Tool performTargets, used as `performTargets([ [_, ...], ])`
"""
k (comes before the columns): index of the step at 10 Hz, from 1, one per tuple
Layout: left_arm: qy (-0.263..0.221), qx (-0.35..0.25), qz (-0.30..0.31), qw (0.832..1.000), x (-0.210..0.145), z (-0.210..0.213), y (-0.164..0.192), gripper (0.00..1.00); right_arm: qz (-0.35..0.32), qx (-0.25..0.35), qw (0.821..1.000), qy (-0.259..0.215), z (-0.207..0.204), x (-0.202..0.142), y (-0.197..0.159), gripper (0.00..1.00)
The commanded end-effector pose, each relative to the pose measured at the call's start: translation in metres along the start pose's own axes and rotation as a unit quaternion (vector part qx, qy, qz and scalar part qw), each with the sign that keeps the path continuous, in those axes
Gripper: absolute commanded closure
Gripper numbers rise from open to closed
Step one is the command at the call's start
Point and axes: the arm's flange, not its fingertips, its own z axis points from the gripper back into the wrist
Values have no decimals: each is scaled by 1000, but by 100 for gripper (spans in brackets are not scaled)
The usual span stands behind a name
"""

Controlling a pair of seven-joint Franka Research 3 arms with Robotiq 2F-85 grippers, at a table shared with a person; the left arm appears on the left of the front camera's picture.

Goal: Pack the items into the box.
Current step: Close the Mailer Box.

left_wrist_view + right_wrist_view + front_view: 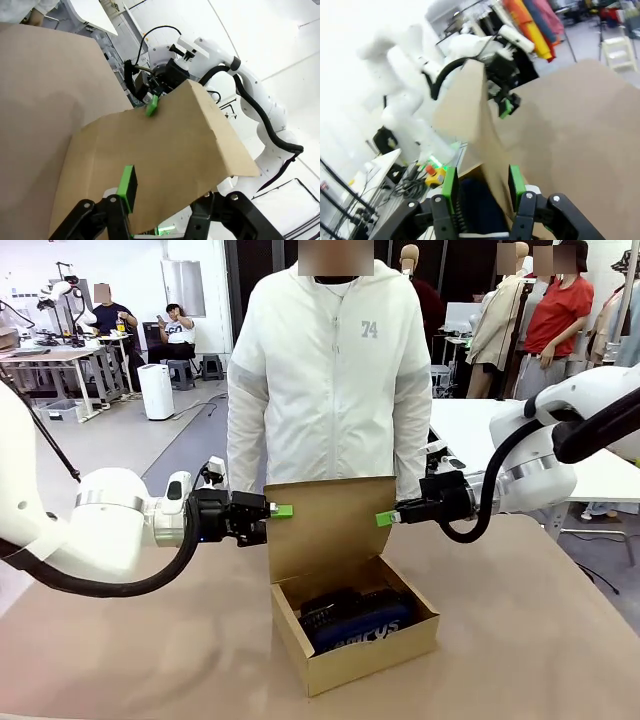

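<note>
Tabletop: both end effectors (283,510) (385,519) pinch the box's lid flap (330,525); front view reveals pouch (365,625) inside.

The person's white jacket (330,370) reads "74".

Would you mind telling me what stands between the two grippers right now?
The box's raised lid flap stands between the left gripper and the right gripper, one at each side edge, clearest in the front view.

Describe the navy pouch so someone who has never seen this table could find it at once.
Start at the brown cardboard box in the middle of the table, its lid flap standing upright between the two grippers. The navy pouch lies inside it, white lettering along its near edge, beside a black item I cannot identify.
</note>
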Motion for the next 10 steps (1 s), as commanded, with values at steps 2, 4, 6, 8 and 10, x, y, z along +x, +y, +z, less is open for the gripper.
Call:
performTargets([
  [2,21,-9,-69,997,-36,-6,-16,46,48,15,998,26,6,-13,21,45],
  [4,43,-16,-114,992,-61,-10,-24,46,67,19,996,53,3,-25,27,45],
  [6,48,-13,-150,987,-80,-11,-23,46,106,30,993,50,5,-38,31,45],
  [8,38,0,-189,981,-94,-14,-24,46,119,41,991,42,5,-55,33,45],
  [10,55,2,-187,981,-104,-16,-20,0,120,43,991,46,4,-72,32,0],
])
